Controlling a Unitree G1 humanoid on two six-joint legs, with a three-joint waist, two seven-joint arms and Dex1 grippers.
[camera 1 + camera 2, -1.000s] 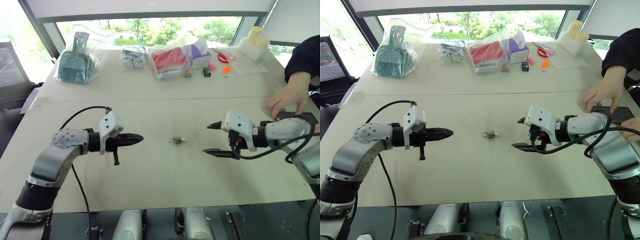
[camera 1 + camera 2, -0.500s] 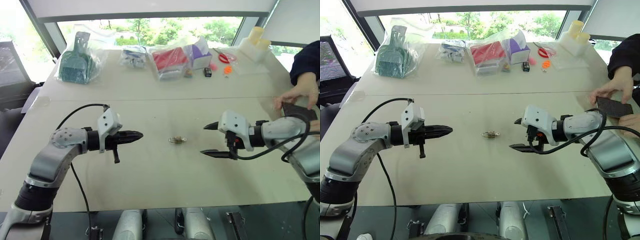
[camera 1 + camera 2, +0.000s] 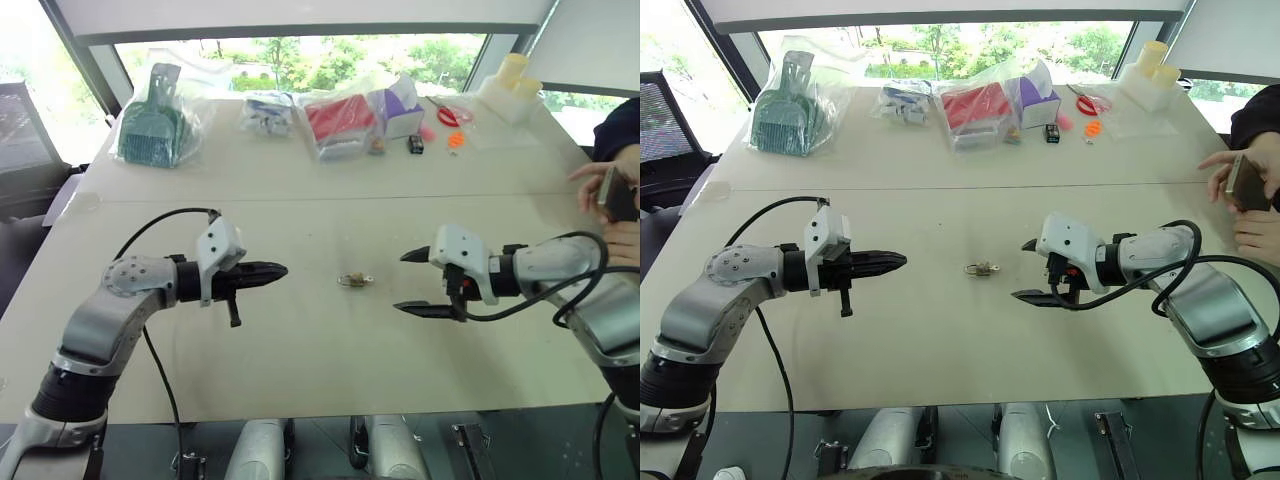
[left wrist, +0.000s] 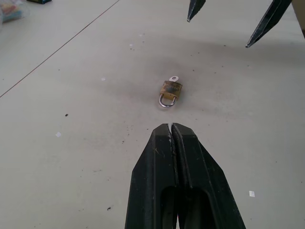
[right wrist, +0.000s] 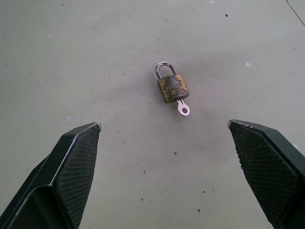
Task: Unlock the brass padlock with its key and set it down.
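Note:
The brass padlock [image 5: 173,88] lies flat on the pale table [image 3: 300,360], midway between my two grippers. Its silvery shackle looks closed. The key [image 5: 183,108] sticks out of the padlock's bottom end. My left gripper [image 3: 280,270] is shut with nothing in it and hovers to the padlock's left, pointing at it. My right gripper [image 3: 402,281] is open wide on the padlock's right, with the fingertips aimed at the lock and nothing between them. In the left wrist view, the padlock [image 4: 170,90] sits just beyond my shut fingertips, and the right gripper [image 4: 218,32] is seen past it.
Several bagged items line the table's far side, among them a green dustpan [image 3: 150,125] and a red pack [image 3: 338,118]. A person's hands [image 3: 612,195] hold a dark flat device at the right edge. The table's front edge is close below both arms.
The person's hand has lifted the dark device off the table at the right. Both grippers have stayed about where they were, and the padlock has not moved.

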